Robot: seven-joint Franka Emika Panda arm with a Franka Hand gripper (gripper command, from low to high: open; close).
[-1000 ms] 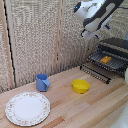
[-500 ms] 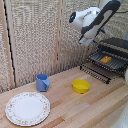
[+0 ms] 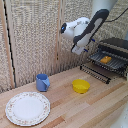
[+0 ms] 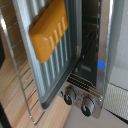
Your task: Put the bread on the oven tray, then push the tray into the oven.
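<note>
- The bread (image 3: 105, 59) lies on the oven pan (image 3: 113, 63), an orange-brown block resting flat on the tray's ridged surface; the wrist view shows it close up (image 4: 49, 29), lying across the ribs of the pan (image 4: 60, 70).
- The clamp (image 3: 79, 49) hangs in the air to the exterior view's left of the oven (image 3: 114, 56), apart from the bread and the pan; its fingers are too small and blurred to tell whether they are apart or together, and they do not show in the wrist view.
- The oven pan sits in the oven's mouth, above the dropped front door (image 3: 96, 71); the wrist view shows two round knobs (image 4: 77, 99) on the silver front panel and a small blue light beside the cavity.
- A yellow bowl (image 3: 81, 86) stands on the wooden table (image 3: 95, 107), nearer than the oven door; nothing shows inside it.
- A blue mug (image 3: 42, 82) stands farther to the exterior view's left; its contents cannot be told.
- A round patterned white plate (image 3: 28, 107) lies nearest, at the exterior view's left, with nothing on it.
</note>
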